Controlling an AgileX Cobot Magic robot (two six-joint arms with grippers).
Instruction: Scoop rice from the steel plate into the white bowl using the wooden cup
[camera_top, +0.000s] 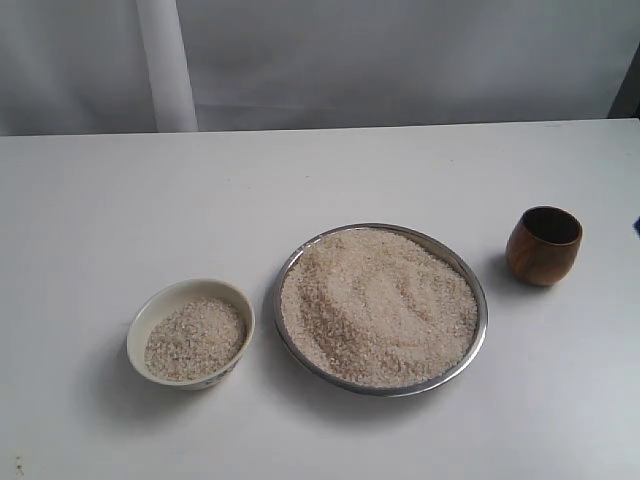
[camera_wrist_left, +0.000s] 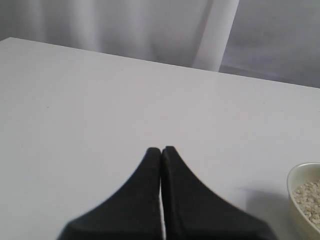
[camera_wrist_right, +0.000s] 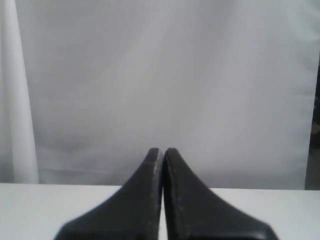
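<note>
The steel plate (camera_top: 478, 285) lies at the table's centre right, heaped with rice (camera_top: 378, 305). Left of it stands the white bowl (camera_top: 190, 287), holding a smaller layer of grains (camera_top: 195, 338); its rim (camera_wrist_left: 296, 176) also shows in the left wrist view. The wooden cup (camera_top: 544, 245) stands upright and empty to the right of the plate. Only a sliver of my right arm appears in the exterior view, at the right edge. My left gripper (camera_wrist_left: 161, 149) is shut with nothing in it, above bare table near the bowl. My right gripper (camera_wrist_right: 163, 150) is shut and empty, facing the white backdrop.
A white table (camera_top: 320, 180) carries everything. A white curtain (camera_top: 400, 60) hangs behind it, with a white post (camera_top: 165, 65) at back left. The table's far edge (camera_wrist_right: 30, 184) runs across the right wrist view.
</note>
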